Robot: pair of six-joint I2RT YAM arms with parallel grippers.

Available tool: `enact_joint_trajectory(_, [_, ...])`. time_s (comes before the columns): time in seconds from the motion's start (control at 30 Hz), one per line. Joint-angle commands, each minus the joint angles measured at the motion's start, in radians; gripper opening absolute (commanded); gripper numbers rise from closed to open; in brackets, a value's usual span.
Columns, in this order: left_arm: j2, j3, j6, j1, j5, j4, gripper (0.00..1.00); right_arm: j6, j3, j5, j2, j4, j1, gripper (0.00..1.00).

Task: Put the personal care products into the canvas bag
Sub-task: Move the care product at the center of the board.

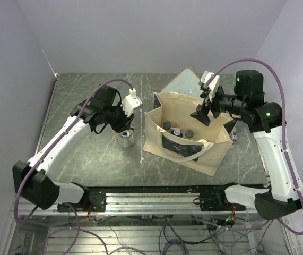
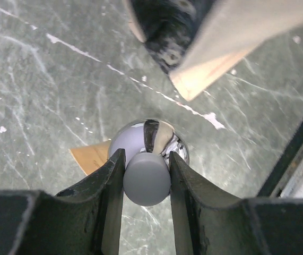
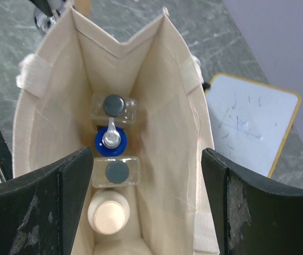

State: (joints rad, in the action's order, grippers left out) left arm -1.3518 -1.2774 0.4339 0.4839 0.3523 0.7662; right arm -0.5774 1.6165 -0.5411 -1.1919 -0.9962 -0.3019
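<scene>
While the canvas bag [image 1: 164, 125] stands open in the middle of the surface [image 1: 87, 159], four of the care products are already inside it. Seen from the right wrist they stand in a single row along one wall. First is a clear bottle with a dark cap [image 3: 114, 106], then a bottle with a blue cap [image 3: 110, 142] and a small pump. After these come a second clear bottle with a grey cap [image 3: 117, 172] and a cream cylinder [image 3: 109, 212] at the near end. The bag's side nearest the arms carries a dark rectangular print [image 1: 180, 144].

The right arm [image 1: 247, 103] reaches over the bag's mouth. The right jaws are spread wide with nothing between them, one finger [image 3: 77, 202] at each side of the opening.

One product is outside the bag. It is a silver bottle [image 1: 126, 139] that stands upright to the left of the bag, near it but not touching. The left arm [image 1: 66, 138] comes down over it, and the left jaws are closed on its round grey top [image 2: 147, 180]. Both fingers [image 2: 109, 191] press against that top (whether the bottle's base touches the surface, I cannot tell). A small tan shape [image 2: 90, 158] shows just beside the bottle; it is too cut off to name.

A white board [image 1: 180, 82] with a wooden frame lies flat behind the bag, at the far side.
</scene>
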Motion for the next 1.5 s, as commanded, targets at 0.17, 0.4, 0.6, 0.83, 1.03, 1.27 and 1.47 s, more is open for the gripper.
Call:
enact_joint_trajectory(0.17, [0.243, 0.154, 0.220, 0.086, 0.216, 0.003, 0.07, -0.019, 0.017, -0.141, -0.064, 0.146, -0.106, 0.82])
enact_joint_trajectory(0.4, [0.234, 0.222, 0.296, 0.165, 0.239, 0.010, 0.07, -0.040, 0.078, -0.183, -0.173, 0.154, -0.231, 0.81])
enact_joint_trajectory(0.6, [0.233, 0.274, 0.325, 0.185, 0.240, -0.015, 0.07, -0.051, 0.074, -0.185, -0.209, 0.156, -0.276, 0.80])
enact_joint_trajectory(0.83, [0.202, 0.288, 0.340, 0.186, 0.235, -0.011, 0.29, -0.064, 0.031, -0.163, -0.199, 0.190, -0.297, 0.80])
enact_joint_trajectory(1.03, [0.210, 0.262, 0.343, 0.182, 0.234, 0.033, 0.81, -0.070, 0.038, -0.165, -0.213, 0.198, -0.316, 0.80])
enact_joint_trajectory(1.27, [0.313, 0.209, 0.288, 0.089, 0.257, 0.055, 0.98, -0.051, 0.073, -0.189, -0.234, 0.214, -0.349, 0.80])
enact_joint_trajectory(1.47, [0.454, 0.200, 0.033, -0.100, 0.091, -0.105, 0.96, -0.051, 0.118, -0.219, -0.262, 0.201, -0.409, 0.78])
